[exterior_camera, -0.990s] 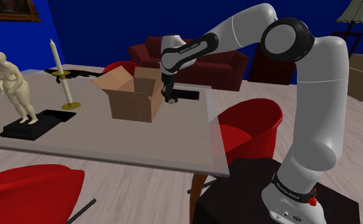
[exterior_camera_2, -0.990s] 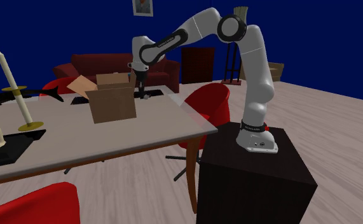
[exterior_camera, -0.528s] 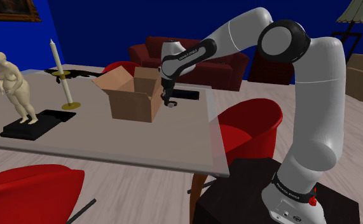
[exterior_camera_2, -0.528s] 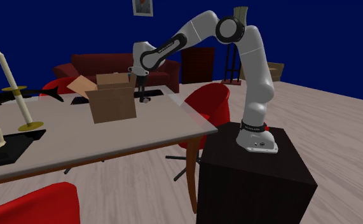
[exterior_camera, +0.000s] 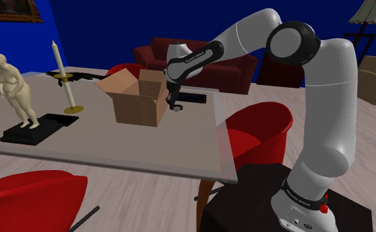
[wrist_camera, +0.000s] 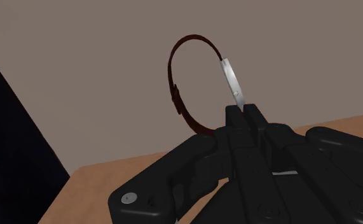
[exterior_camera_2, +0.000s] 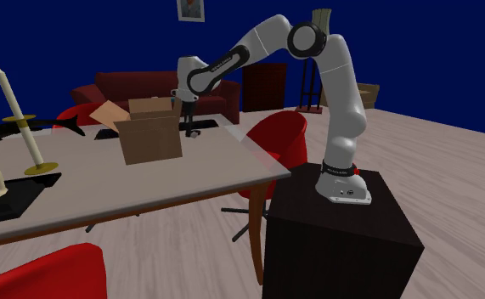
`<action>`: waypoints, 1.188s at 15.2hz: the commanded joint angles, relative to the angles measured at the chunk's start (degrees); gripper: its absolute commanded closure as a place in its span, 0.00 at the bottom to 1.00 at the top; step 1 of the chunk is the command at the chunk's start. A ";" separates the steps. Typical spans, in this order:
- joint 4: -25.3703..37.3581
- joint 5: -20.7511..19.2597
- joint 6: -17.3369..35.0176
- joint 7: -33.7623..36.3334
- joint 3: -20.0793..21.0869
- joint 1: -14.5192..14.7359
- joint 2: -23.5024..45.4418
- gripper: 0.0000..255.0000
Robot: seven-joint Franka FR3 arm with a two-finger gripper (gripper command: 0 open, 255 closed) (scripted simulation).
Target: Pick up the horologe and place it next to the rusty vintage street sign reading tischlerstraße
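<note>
Dark-red looped wristwatch (wrist_camera: 175, 95) (silver case (wrist_camera: 232, 79))

A box (exterior_camera: 137, 105) sits on the table (exterior_camera: 147, 148). Candle (exterior_camera: 61, 72) and figurine (exterior_camera: 12, 86) stand toward the shoulder view's left. The gripper (exterior_camera: 174, 105), clasping a watch (wrist_camera: 232, 79), hangs just right of the box, with a sofa (exterior_camera: 242, 72) behind.

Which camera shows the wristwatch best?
The wrist view: the wristwatch shows its dark red strap loop and silvery case, pinched in the claw. In the shoulder and second exterior views it is too small to make out.
</note>
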 commanded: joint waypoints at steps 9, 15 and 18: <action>0.51 0.51 -4.62 -0.30 0.21 0.00 -2.20 0.00; 1.01 0.64 -5.84 -0.39 0.28 0.02 -2.91 0.00; 1.00 0.64 -5.82 -0.39 0.28 0.02 -2.91 0.00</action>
